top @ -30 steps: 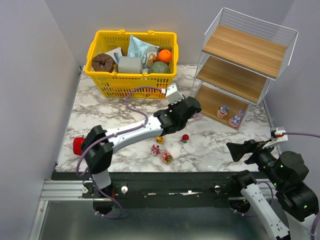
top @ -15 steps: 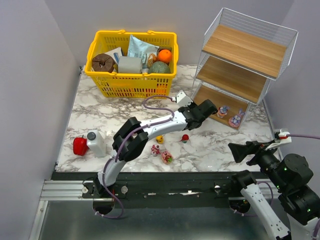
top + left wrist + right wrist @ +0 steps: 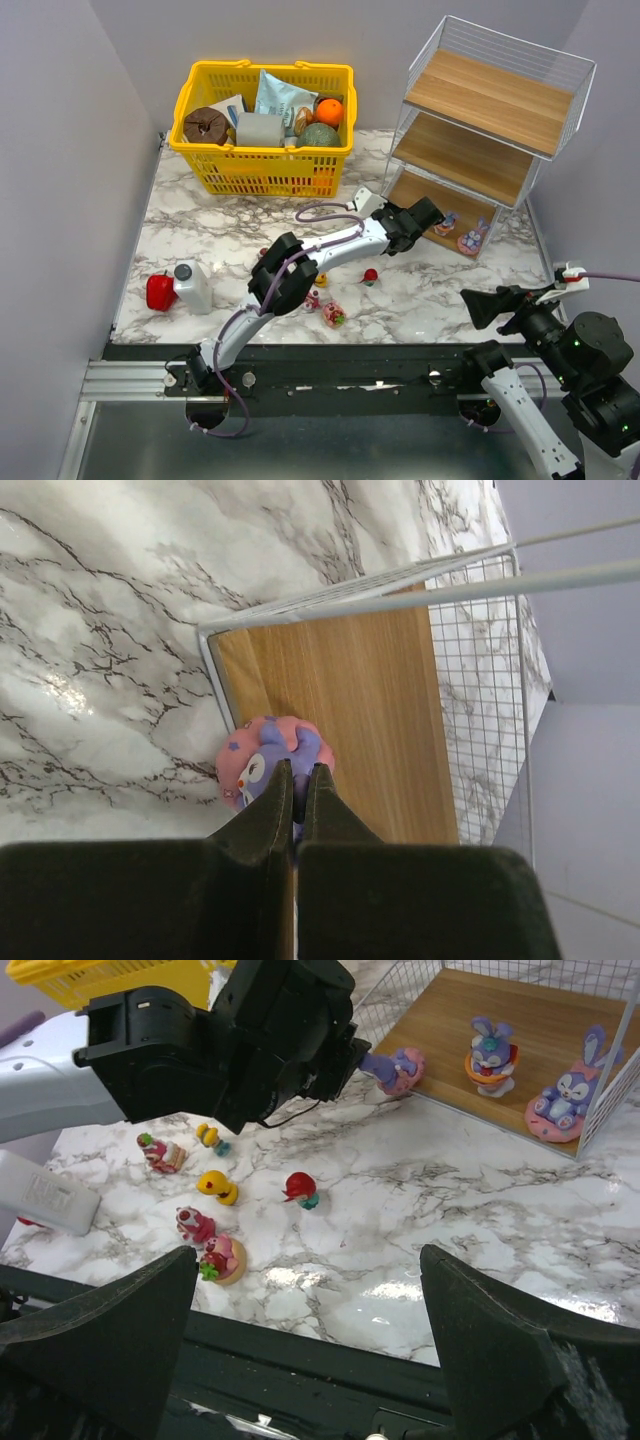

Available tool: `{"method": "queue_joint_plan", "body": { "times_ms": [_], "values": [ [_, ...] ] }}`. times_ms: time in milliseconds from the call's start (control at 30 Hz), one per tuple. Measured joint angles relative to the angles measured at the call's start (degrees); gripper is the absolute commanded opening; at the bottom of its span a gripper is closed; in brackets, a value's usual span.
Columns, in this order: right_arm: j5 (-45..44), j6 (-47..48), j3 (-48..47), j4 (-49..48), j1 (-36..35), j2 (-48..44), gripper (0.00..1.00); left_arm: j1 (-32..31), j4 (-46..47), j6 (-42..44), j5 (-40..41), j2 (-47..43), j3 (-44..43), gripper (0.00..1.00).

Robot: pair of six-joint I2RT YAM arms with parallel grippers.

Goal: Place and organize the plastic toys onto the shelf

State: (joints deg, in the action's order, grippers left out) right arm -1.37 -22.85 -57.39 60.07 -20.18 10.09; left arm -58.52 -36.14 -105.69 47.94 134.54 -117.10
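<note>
Pinching a pink-and-purple figurine [image 3: 255, 765] between closed fingers, the left gripper [image 3: 296, 772] holds it at the front edge of the bottom board of the shelf [image 3: 370, 710], at 2 o'clock on the table [image 3: 200, 240]. At 5 o'clock, the right gripper [image 3: 308, 1260] hangs wide open, empty.

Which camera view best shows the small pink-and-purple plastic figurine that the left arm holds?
The left wrist view: the pink-and-purple plastic figurine sits close and central, face visible, at the edge of the wooden-boarded white wire shelf. The right wrist view shows it small, side-on. In the top view the left arm hides it.
</note>
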Motion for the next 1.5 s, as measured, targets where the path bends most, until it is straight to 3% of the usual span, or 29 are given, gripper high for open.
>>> {"method": "queue_joint_plan", "body": {
  "times_ms": [400, 500, 533, 733, 1067, 1500],
  "values": [
    [-0.9, 0.4, -0.5, 1.2, 0.0, 0.0, 0.99, 0.3, -1.9, -3.4, 3.0, 4.8, -7.3, 0.00],
    [-1.0, 0.5, -0.5, 1.3, 0.0, 0.0, 0.99, 0.4, -1.2, -3.2, 3.7, 5.7, -7.3, 0.11],
    [-1.0, 0.5, -0.5, 1.3, 0.0, 0.0, 0.99, 0.4, -0.7, -2.9, 3.8, 5.9, -7.3, 0.19],
    [-1.1, 0.7, -0.5, 1.4, 0.0, 0.0, 0.99, 0.4, 0.9, -1.7, 4.1, 6.7, -7.6, 0.39],
    [-1.7, 1.1, -0.5, 1.9, 0.0, 0.0, 0.99, 0.2, 3.8, 0.3, 5.0, 7.0, -7.6, 0.52],
    [-2.5, 1.5, -0.5, 3.1, 0.0, 0.0, 0.99, -0.5, 8.0, 4.4, 7.1, 7.0, -7.5, 0.56]
  ]
}}
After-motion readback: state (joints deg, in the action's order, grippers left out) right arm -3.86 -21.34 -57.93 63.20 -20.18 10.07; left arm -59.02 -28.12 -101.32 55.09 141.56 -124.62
